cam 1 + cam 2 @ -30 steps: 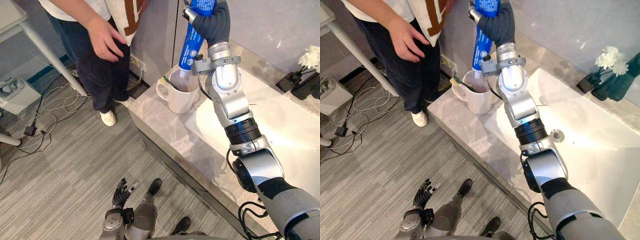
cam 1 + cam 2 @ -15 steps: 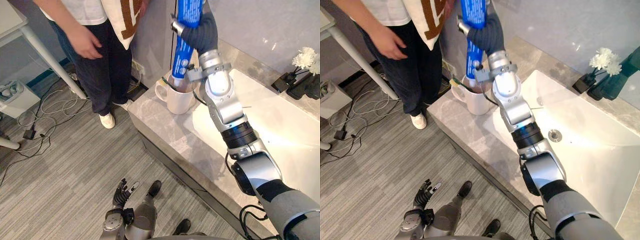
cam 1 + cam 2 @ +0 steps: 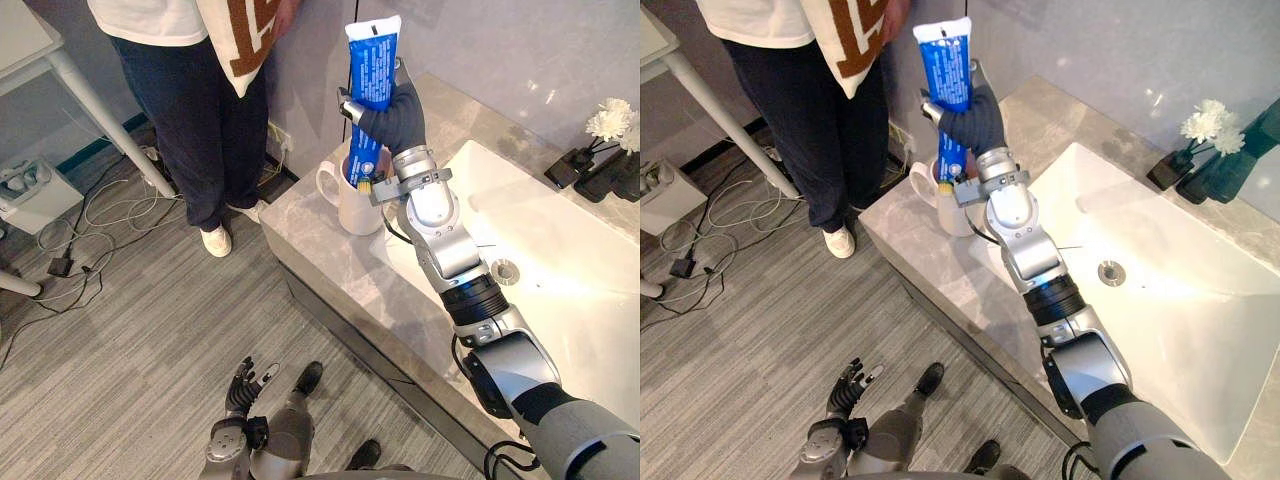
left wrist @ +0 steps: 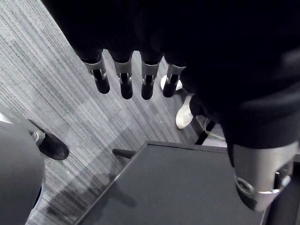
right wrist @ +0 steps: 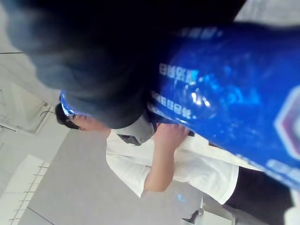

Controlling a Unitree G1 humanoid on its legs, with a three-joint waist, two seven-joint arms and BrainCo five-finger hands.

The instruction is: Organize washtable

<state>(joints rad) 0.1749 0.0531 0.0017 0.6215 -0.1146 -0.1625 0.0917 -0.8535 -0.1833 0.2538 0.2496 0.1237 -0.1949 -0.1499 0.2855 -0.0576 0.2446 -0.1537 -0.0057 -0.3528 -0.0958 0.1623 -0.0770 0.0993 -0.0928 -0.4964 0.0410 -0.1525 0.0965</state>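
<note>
My right hand (image 3: pixel 392 116) is shut on a blue toothpaste tube (image 3: pixel 369 62), held upright with its flat end on top. The tube's lower end reaches into a white mug (image 3: pixel 343 203) that stands on the left corner of the grey marble washtable (image 3: pixel 325 250). In the right eye view the same tube (image 3: pixel 948 68) rises above the mug (image 3: pixel 931 189). Up close in the right wrist view, the blue tube (image 5: pixel 225 108) lies across my hand. My left hand (image 3: pixel 241 384) hangs low over the floor, its fingers (image 4: pixel 124 78) straight and holding nothing.
A white sink basin (image 3: pixel 560 275) lies right of the mug. White flowers (image 3: pixel 612 118) in dark vases stand at the back right. A person (image 3: pixel 195 110) stands close by the washtable's left end. A white table leg (image 3: pixel 100 110) and loose cables (image 3: pixel 75 235) are on the floor at left.
My right hand has come down and nearer with the tube, which now stands more upright over the mug. The person's hand has gone from in front of the dark trousers.
</note>
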